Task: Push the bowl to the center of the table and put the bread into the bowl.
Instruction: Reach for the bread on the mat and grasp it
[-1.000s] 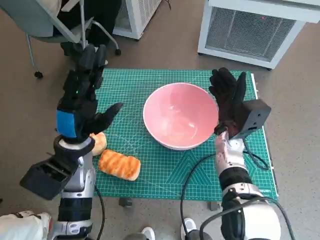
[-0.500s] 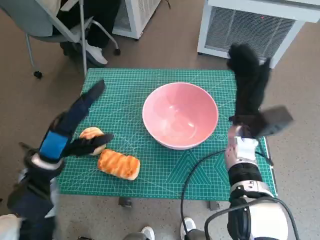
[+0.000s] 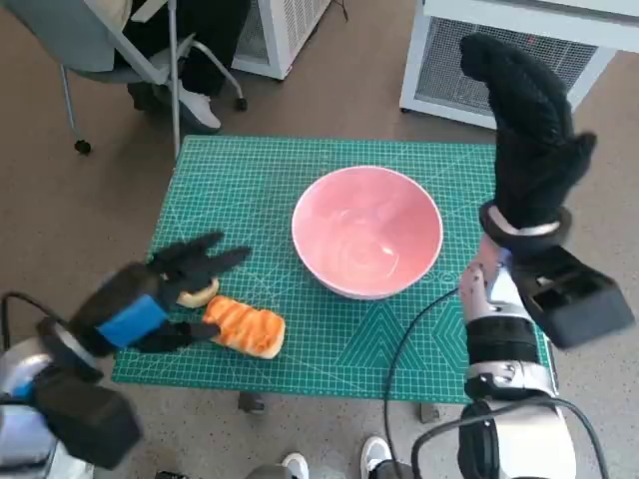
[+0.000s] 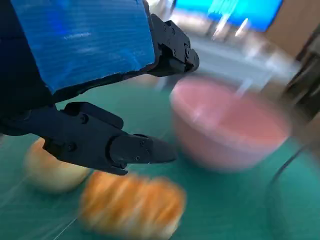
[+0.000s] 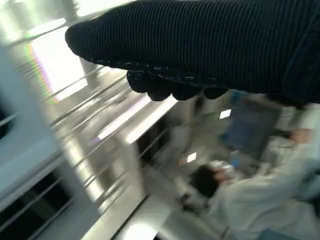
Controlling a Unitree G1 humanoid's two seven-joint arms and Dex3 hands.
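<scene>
A pink bowl (image 3: 366, 230) stands empty near the middle of the green mat (image 3: 260, 180), blurred in the left wrist view as the bowl (image 4: 227, 127). An orange striped bread (image 3: 245, 326) lies at the mat's front left, with a round pale bun (image 3: 197, 291) beside it; both show blurred as the bread (image 4: 132, 205) and the bun (image 4: 47, 167). My left hand (image 3: 160, 294) hovers low over the bun with fingers spread, holding nothing. My right hand (image 3: 529, 140) is raised high to the right of the bowl, holding nothing, its fingers together.
A white grilled cabinet (image 3: 499, 60) stands beyond the table at the right, another (image 3: 290, 30) at the back centre. A chair (image 3: 90, 55) and a person's feet (image 3: 195, 105) are at the back left. Cables (image 3: 409, 329) trail over the mat's front right. A person (image 5: 250, 200) shows in the right wrist view.
My left hand has dropped from high above the mat to just over the bun. My right hand has lifted from beside the bowl's rim to well above the table.
</scene>
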